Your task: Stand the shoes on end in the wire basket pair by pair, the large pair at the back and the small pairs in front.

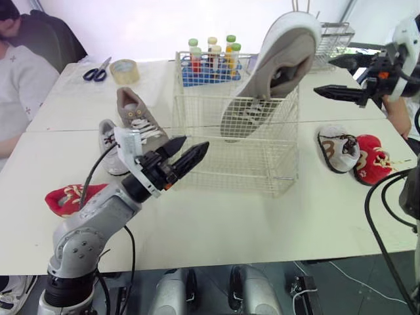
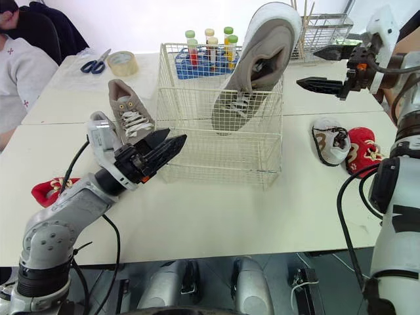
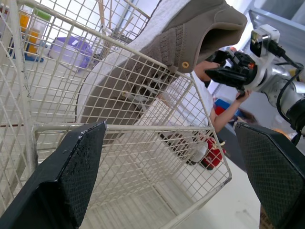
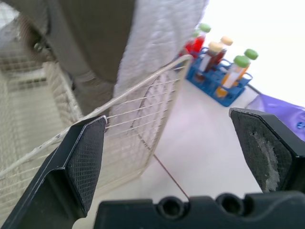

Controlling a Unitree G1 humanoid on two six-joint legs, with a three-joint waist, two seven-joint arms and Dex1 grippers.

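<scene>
A large grey shoe [image 1: 272,72] stands on end in the wire basket [image 1: 230,157], toe down and heel high above the rim, leaning to the basket's right. Its mate [image 1: 134,111] lies on the table left of the basket, beside a small white shoe [image 1: 110,149]. A small red shoe [image 1: 69,197] lies at the left edge. On the right lie a small white shoe [image 1: 338,149] and a small red shoe [image 1: 373,159]. My left gripper [image 1: 195,143] is open at the basket's front left corner. My right gripper [image 1: 324,75] hangs open in the air just right of the raised heel.
A blue rack of tubes [image 1: 210,62] stands behind the basket. A tape roll [image 1: 125,71] and scissors [image 1: 97,71] lie at the back left. A second wire basket [image 1: 331,39] sits at the back right. A person [image 1: 20,79] sits at the far left.
</scene>
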